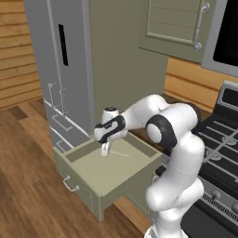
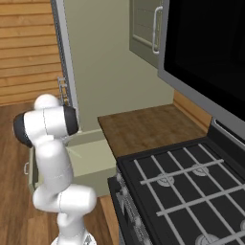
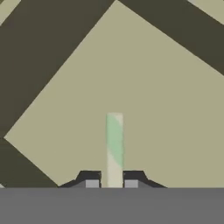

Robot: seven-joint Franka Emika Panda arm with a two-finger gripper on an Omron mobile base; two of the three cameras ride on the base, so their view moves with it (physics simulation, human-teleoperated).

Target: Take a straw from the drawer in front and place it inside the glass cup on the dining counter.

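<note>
Nearest the hand camera, the 2 fingertips (image 3: 92, 183) stand close together with the straw (image 3: 114, 144) pinched between them; it runs straight out from the grip, a pale stick with a greenish band, over the drawer floor. The gripper (image 1: 106, 149) is therefore closed on the straw, with a narrow gap showing on its left side. In the left base view the gripper points down into the open drawer (image 1: 95, 174), well above its floor. A thin pale line shows above the floor just beside the gripper, most likely the same straw seen side on. The drawer stands pulled out, sage-green, with its silver handle (image 1: 70, 185) on the front. Judgement: the step in hand is the pick, apparently secured, with the lift already under way. To do it well, raise the hand straight up until the straw's free end is above the drawer walls before any swing, keeping the clamp firm, since so thin a stick could pivot or slip. Farther off stand the grey fridge (image 1: 60, 65) behind the drawer and the stove (image 2: 191, 191) to the right. The glass cup and dining counter lie outside these views.
</note>
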